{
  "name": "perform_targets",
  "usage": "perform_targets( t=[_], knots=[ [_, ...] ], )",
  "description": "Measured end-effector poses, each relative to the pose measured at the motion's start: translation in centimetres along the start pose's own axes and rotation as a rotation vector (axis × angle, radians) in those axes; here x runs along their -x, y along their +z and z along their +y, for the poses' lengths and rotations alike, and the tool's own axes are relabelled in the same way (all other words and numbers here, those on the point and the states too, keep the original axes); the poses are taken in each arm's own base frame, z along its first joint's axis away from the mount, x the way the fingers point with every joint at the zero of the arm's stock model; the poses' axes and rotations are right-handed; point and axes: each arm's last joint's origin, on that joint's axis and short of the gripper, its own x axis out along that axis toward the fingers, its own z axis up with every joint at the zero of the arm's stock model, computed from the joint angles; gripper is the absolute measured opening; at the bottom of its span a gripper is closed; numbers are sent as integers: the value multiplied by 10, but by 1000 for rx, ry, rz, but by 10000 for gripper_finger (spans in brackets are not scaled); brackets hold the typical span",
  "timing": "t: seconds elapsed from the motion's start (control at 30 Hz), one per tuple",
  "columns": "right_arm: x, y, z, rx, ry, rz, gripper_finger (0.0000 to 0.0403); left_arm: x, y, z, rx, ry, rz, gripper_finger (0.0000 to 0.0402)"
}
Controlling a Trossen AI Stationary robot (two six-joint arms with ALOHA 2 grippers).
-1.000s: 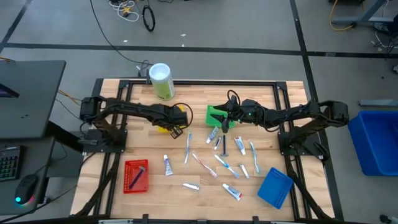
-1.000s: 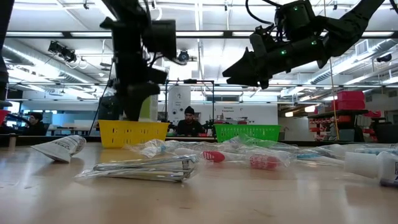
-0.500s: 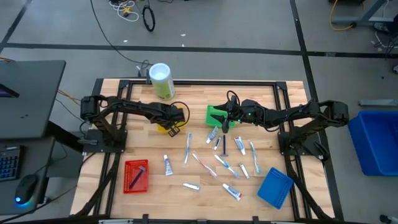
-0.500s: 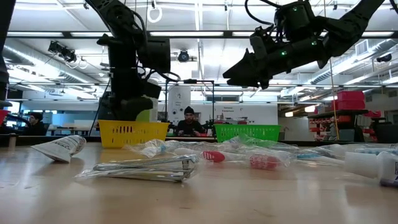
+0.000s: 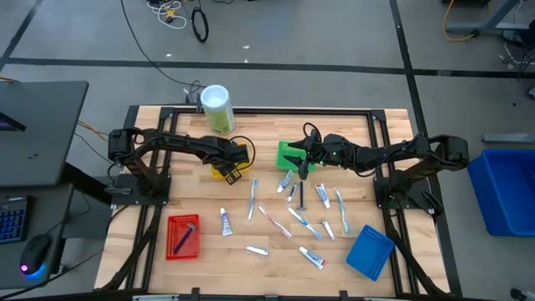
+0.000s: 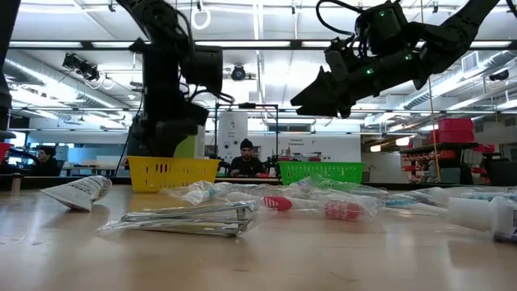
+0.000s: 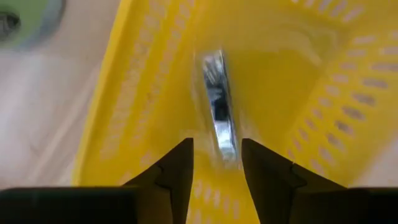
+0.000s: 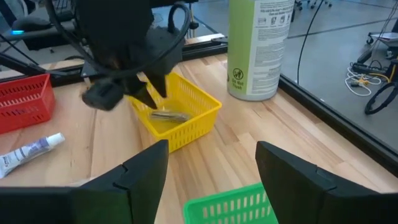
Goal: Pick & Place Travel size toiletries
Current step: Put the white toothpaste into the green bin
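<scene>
Yellow basket (image 7: 298,93) holding foil-wrapped toiletry (image 7: 219,118), seen between parted left claw (image 7: 216,163), right claw (image 8: 211,163) spread.

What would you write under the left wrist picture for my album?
Left end effector, fingers apart, above a shiny wrapped item lying in the yellow basket.

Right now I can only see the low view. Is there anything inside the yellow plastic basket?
Observer: Yes. The left wrist view shows one shiny silver wrapped packet lying on the floor of the yellow plastic basket.
Operator: Is the left gripper holding it?
Observer: No. The left gripper is open just above the packet, with its fingers apart.
Operator: Where's the red basket?
Observer: From above, the red plastic basket sits near the table's front left, with a dark stick-like item inside.
</scene>
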Motion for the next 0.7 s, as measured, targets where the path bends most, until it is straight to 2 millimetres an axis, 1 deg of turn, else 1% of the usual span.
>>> perform_targets(
  t=[0.07,0.13,0.27,0.4,0.47,0.57,0.63,0.7],
  knots=[
    [0,0,0,0,0,0,258,15,1,0,4,-11,7,145],
    [0,0,0,0,0,0,260,35,1,0,-12,-3,-43,142],
    [0,0,0,0,0,-2,264,86,-1,8,-31,-52,-181,136],
    [0,1,0,6,1,-14,266,140,-15,26,-29,-141,-358,133],
    [0,3,0,34,2,-29,265,160,-27,36,-58,-179,-445,133],
    [0,5,0,74,3,-56,259,183,-45,48,-84,-206,-574,132],
    [0,7,1,101,3,-74,255,188,-57,53,-76,-199,-662,132],
    [0,9,1,127,3,-95,251,188,-65,54,-58,-199,-749,132]
  ],
)
